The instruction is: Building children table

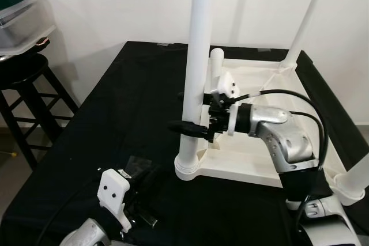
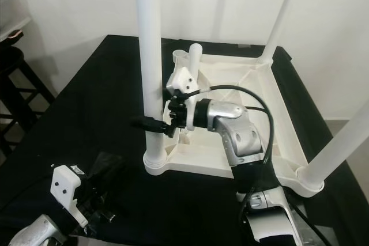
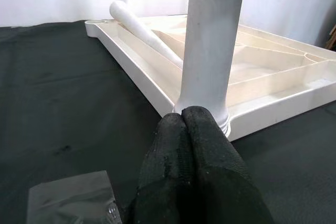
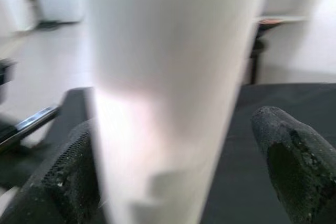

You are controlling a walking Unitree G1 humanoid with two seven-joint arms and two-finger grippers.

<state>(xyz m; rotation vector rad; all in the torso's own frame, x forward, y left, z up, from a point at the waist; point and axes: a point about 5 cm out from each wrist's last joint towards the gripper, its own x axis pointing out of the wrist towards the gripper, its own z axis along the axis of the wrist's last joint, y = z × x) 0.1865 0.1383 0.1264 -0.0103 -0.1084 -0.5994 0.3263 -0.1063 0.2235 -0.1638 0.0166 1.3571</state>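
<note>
**A:** What is the biggest thing on the black cloth [image 1: 98, 142]?

**B:** The white table top [image 1: 259, 119]. It lies upside down, underside up, toward the far right part of the cloth. Three legs stand upright in its corners: the near-left leg [image 1: 195, 73], one at the far right corner [image 1: 302, 27], and one at the near right corner [image 2: 340, 148]. A fourth, loose leg [image 3: 144, 32] lies slanted inside the frame, near the far left corner.

**A:** And where is the right gripper [image 1: 185, 127] relative to the near-left leg?

**B:** It reaches in from the right, about at the lower third of that leg. In the right wrist view the leg stands between the two fingers [image 4: 291, 156]; one finger is close against the leg, the other shows a gap, so the jaws are spread around it and not pressed tight.

**A:** The left gripper [image 3: 184, 124]?

**B:** It is low over the cloth, in front of the base of the same leg, well below the right one. Its two fingers are pressed together with nothing between them. Beside it lies a piece of clear plastic wrap [image 3: 71, 198]. A dark stool [image 1: 26, 90] stands left of the cloth.
</note>
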